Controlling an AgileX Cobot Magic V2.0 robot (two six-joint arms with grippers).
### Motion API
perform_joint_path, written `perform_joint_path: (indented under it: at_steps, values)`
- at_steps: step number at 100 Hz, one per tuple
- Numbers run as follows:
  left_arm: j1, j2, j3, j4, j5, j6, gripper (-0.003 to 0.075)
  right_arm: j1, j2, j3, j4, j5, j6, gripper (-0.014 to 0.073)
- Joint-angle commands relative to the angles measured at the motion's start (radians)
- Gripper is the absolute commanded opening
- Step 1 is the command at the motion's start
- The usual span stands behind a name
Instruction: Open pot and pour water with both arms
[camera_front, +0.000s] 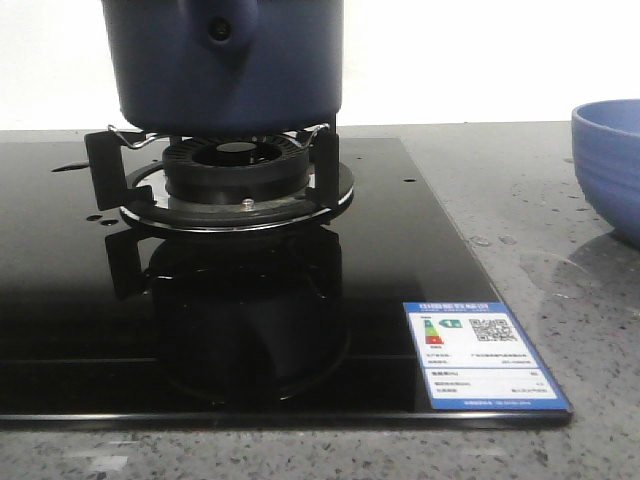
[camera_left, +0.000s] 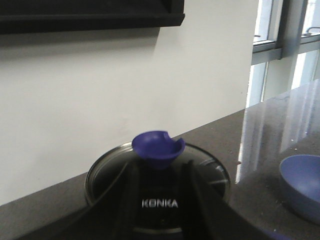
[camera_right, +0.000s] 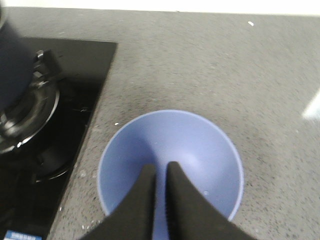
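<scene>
The navy pot (camera_front: 222, 65) is sitting on the hob burner (camera_front: 235, 170) while the left pincer (camera_left: 157, 172), aperture unclear, is straddling its glass lid (camera_left: 100, 175), and the right pincer (camera_right: 161, 172) is hovering narrowed over the periwinkle bowl (camera_right: 200, 145).

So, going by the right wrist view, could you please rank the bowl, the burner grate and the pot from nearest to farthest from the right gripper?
1. The bowl: directly beneath the right gripper, whose fingers hang over its inside.
2. The burner grate: on the black cooktop beside the bowl.
3. The pot: on that grate, at the picture's edge.
</scene>
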Motion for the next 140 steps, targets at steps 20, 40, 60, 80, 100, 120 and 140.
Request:
perform_joint_path:
  at_steps: [20,40,60,80,100,120,140]
  values:
    - [0.003,-0.385,0.306,-0.04,-0.174,-0.017,-0.002,0.062,-0.384,0.286,-0.002,-0.351,-0.074,-0.0063]
    - [0.003,-0.542,0.436,-0.043,-0.174,-0.017,-0.002,0.062,-0.668,0.472,-0.028,-0.491,-0.127,-0.0063]
    - [0.003,-0.607,0.468,-0.044,-0.172,-0.017,-0.002,0.06,-0.702,0.528,-0.028,-0.491,-0.127,-0.0063]
    - [-0.001,-0.607,0.468,-0.044,-0.17,-0.017,-0.002,0.06,-0.695,0.532,-0.028,-0.492,-0.127,-0.0063]
    - [-0.001,-0.607,0.468,-0.044,-0.17,-0.017,-0.002,0.06,-0.695,0.532,-0.028,-0.492,-0.127,-0.0063]
    - [-0.001,-0.607,0.468,-0.044,-0.17,-0.017,-0.002,0.06,-0.695,0.532,-0.028,-0.492,-0.127,-0.0063]
    - [-0.001,-0.607,0.468,0.034,-0.22,-0.013,-0.002,0.06,-0.695,0.532,-0.028,-0.492,-0.127,-0.0063]
